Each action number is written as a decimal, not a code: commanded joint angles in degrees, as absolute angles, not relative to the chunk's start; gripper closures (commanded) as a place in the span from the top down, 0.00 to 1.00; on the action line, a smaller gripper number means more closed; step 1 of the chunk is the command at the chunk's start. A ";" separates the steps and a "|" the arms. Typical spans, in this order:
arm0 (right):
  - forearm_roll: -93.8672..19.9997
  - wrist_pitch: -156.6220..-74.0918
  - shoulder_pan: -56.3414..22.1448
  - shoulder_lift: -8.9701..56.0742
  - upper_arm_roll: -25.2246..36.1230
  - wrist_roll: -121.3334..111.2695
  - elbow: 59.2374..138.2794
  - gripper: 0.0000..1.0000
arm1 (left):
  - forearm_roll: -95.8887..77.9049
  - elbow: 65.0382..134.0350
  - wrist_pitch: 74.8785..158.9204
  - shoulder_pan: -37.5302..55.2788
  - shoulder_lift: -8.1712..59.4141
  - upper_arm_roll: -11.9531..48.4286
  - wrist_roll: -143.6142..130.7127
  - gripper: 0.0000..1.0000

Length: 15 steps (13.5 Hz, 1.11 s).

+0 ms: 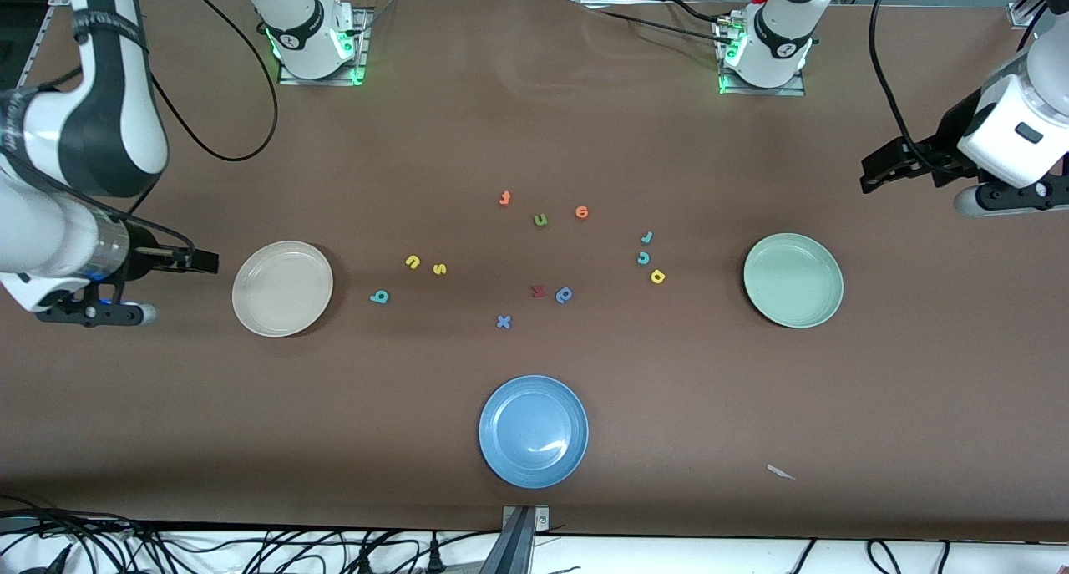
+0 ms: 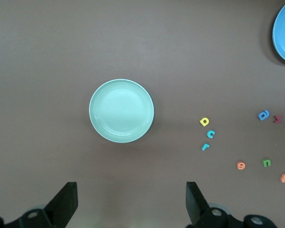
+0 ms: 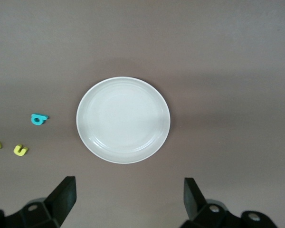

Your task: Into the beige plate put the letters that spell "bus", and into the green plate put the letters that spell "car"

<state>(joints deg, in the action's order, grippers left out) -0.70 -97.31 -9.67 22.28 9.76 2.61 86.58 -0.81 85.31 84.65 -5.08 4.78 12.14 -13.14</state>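
Both plates sit empty on the desk (image 1: 534, 139). The beige plate (image 1: 282, 288) lies toward the right arm's end, with the teal b (image 1: 379, 297), yellow u (image 1: 412, 261) and yellow s (image 1: 439, 268) beside it. The green plate (image 1: 792, 280) lies toward the left arm's end, with the light-blue r (image 1: 646, 237), teal c (image 1: 643, 258) and yellow a (image 1: 657, 276) beside it. The right claw (image 3: 128, 199) hangs over the desk beside the beige plate, fingers apart and empty; the left claw (image 2: 131, 202), likewise spread and empty, hangs beside the green plate.

table (image 1: 534, 123): matt brown | blue plate (image 1: 501, 465): glossy | letters (image 1: 412, 261): foam

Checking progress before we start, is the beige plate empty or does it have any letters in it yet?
Empty. The beige plate shows only its bare inside in the front and right wrist views.
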 commanded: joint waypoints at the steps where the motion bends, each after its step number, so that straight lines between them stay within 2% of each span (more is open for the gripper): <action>1: -0.18 -99.40 -9.32 23.03 9.58 2.46 88.68 1.00 | -0.44 84.90 84.20 -3.69 5.01 13.09 -13.10 1.00; 6: -0.53 -99.85 -9.67 23.82 9.49 2.98 89.03 1.00 | 2.62 88.06 84.46 -0.45 7.28 14.68 -13.01 1.00; 10: -0.97 -100.20 -13.88 23.73 8.79 9.73 88.95 0.99 | 1.58 90.26 85.42 1.49 9.31 14.77 -13.53 1.00; 12: -1.14 -100.46 -16.42 23.99 8.26 14.56 89.03 0.99 | -1.39 92.62 91.28 2.90 10.72 14.77 -13.97 1.00; 15: -1.58 -102.04 -22.04 25.40 7.47 24.76 89.82 0.99 | -2.90 101.13 104.46 3.25 12.48 14.77 -17.04 1.00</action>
<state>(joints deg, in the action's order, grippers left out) -1.04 -100.63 -19.08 24.92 7.51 19.52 88.59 -1.43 95.75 97.55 3.15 11.84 14.94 -15.07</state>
